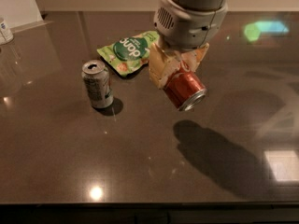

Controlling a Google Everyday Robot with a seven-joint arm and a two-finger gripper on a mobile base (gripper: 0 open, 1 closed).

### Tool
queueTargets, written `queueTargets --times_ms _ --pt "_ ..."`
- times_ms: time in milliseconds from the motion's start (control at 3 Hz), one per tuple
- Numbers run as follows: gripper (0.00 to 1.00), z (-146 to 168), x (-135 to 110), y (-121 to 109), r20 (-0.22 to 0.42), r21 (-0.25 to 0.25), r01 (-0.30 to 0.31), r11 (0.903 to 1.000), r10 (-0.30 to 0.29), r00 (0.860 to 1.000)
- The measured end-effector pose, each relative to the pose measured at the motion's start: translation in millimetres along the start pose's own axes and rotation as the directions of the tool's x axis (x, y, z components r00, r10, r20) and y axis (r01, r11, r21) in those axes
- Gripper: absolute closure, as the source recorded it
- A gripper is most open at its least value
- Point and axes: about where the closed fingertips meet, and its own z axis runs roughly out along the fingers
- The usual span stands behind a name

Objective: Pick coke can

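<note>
The coke can [184, 89] is red with a silver end and hangs tilted in the air above the dark table, its shadow on the surface below and to the right. My gripper [176, 70] is shut on the can, its pale yellowish fingers [157, 69] clamped on the can's upper part. The grey wrist fills the top centre of the camera view.
A silver-grey can with greenish print [97, 84] stands upright on the dark table [56, 162] to the left. A green snack pouch [128, 51] lies behind it. A white container [4, 30] sits at the far left edge.
</note>
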Motion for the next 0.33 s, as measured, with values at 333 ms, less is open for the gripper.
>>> queueTargets --times_ms 333 --pt "1.00 0.2 -0.7 0.3 0.003 0.000 0.000 1.0000 0.000 1.000"
